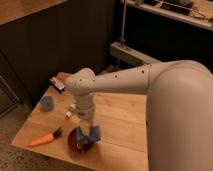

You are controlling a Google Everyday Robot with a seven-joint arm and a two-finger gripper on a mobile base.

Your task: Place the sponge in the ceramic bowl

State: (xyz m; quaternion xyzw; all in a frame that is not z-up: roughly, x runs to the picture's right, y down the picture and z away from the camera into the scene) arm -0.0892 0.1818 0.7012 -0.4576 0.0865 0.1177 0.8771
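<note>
**Sponge held over the red bowl at the table's near edge**

The white arm [120,80] reaches in from the right across a light wooden table [120,125], and its wrist turns straight down near the table's front left part. The gripper [87,131] hangs at the end of that wrist, directly above the ceramic bowl [73,142]. Its fingers are closed on the sponge [94,133], pinching the blue pad through its middle so that a blue lobe sticks out on either side. The sponge sits over the bowl's right half. Whether its underside touches the bowl cannot be told.

The bowl is glossy red-orange with a darker inside, and it stands close to the front edge of the table. A carrot [42,140] lies just to its left, orange tip pointing left and dark green top towards the bowl. A round light-blue cup [46,103] stands further back on the left side, well apart from the bowl. A small white object [69,114] lies between the cup and the arm's wrist. A flat dark item [56,84] with a pale patch rests at the far left corner; any print on it cannot be read
</note>
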